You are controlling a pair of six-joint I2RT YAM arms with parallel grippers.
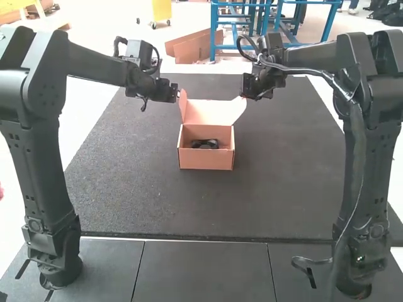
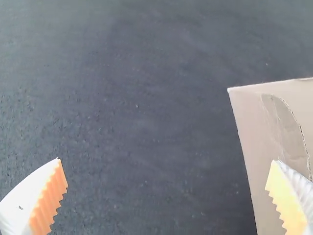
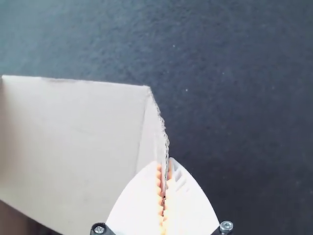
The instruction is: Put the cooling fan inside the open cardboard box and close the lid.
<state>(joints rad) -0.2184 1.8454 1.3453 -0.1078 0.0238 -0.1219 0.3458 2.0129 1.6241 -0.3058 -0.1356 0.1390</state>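
The open cardboard box point(image 1: 206, 156) sits in the middle of the dark mat, its lid point(image 1: 211, 113) standing upright at the back. The black cooling fan point(image 1: 204, 144) lies inside the box. My right gripper point(image 1: 247, 94) is shut on the lid's upper right edge; in the right wrist view its fingers point(image 3: 164, 196) pinch the cardboard flap point(image 3: 73, 147). My left gripper point(image 1: 173, 93) hovers at the lid's upper left corner and is open; in the left wrist view the lid's corner point(image 2: 271, 137) lies just inside one orange-padded finger point(image 2: 286, 200), with the gripper point(image 2: 166, 200) over bare mat.
The dark mat point(image 1: 126, 176) spreads around the box on all sides, with free room in front and to both sides. Both arm bases stand at the near corners on dark table panels point(image 1: 201, 270).
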